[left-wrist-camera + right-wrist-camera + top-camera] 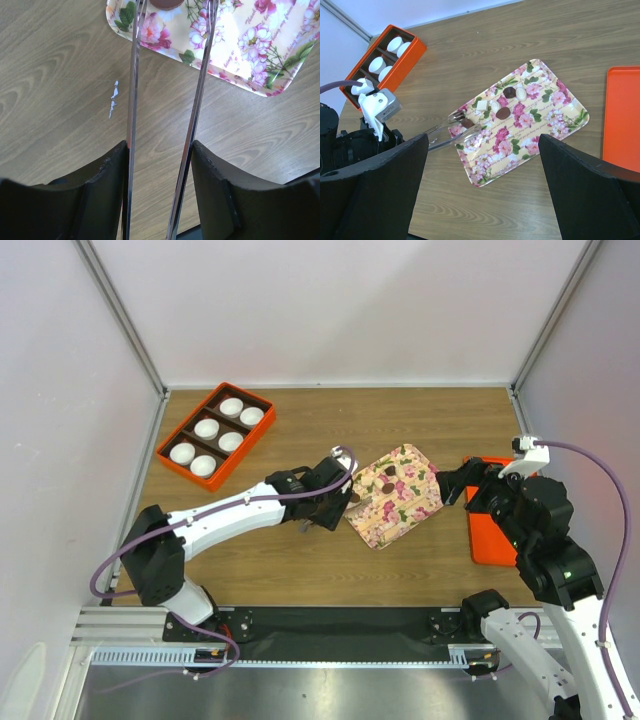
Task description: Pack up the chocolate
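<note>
The only writing we find is thin cursive script among the pink flowers printed on the tray (250, 40) (545, 120), and it is too small for us to read. We see no brand or label elsewhere.

The tray lies at mid-table, set at an angle. On it we count three dark brown pieces of chocolate (503, 113) and three pale sweets (520, 93) (one square, two oval), all gathered toward its far half. One chocolate piece (467, 122) (166, 3) sits near the tray's left edge, between the tips of the metal tongs (445, 135) (132, 100).

The orange box (248, 450) (405, 62) stands at the far left of the table (300, 570), well apart from the tray. Dark dividers split it, and six white paper cups (206, 428) sit inside in pairs, showing only white from above. A flat orange lid (485, 540) (622, 120) lies to the right of the tray.

The left gripper (160, 147) (325, 502) has its fingers clamped on the tongs, one blade along each inner face. The right gripper (482, 140) (455, 485) hangs above the tray's right end, fingers spread wide with nothing between them.

A small white fleck (113, 97) marks the wood near the tray's corner.
</note>
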`<state>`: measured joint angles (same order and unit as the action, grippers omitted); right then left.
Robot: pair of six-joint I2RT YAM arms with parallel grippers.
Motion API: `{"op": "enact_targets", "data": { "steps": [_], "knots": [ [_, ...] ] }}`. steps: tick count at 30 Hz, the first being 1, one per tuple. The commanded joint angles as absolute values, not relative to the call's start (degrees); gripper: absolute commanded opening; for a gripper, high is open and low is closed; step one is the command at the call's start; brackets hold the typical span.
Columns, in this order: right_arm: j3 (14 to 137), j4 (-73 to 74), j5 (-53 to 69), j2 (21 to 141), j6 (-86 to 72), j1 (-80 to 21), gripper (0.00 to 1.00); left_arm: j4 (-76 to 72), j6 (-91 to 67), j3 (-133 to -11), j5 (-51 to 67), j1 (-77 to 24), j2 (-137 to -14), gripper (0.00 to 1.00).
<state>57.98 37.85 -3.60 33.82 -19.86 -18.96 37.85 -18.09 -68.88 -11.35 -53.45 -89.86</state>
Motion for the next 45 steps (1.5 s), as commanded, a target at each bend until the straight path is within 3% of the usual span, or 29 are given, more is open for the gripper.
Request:
{"op": "enact_targets", "data": {
  "steps": [1,7,14,23,29,37,45],
  "knots": [
    [57.7,35.8,-3.2,34.0,-19.5,-19.2,1.00,37.4,-19.6,-68.4,-11.3,-53.2,-89.3,0.57],
    [57.5,35.7,-3.1,33.9,-19.6,-19.1,1.00,36.8,-19.3,-68.2,-10.5,-53.2,-88.5,0.53],
    [57.4,35.5,-2.6,33.7,-20.0,-19.1,1.00,40.1,-19.1,-71.2,-12.7,-53.2,-86.7,0.40],
    [57.7,35.6,-1.6,33.3,-20.5,-19.1,1.00,44.6,-16.5,-80.3,-17.0,-51.9,-84.5,0.39],
    [57.3,35.5,-0.6,32.3,-21.2,-19.1,1.00,47.8,-13.1,-90.5,-15.8,-42.4,-86.7,0.37],
    [54.1,32.8,3.7,31.2,-22.6,-19.1,1.00,47.3,-11.4,-101.3,-12.7,-22.6,-92.1,0.38],
    [53.3,31.6,2.7,32.0,-20.8,-19.3,1.00,46.7,-11.5,-113.9,-9.5,-9.2,-107.7,0.37]
  ]
}}
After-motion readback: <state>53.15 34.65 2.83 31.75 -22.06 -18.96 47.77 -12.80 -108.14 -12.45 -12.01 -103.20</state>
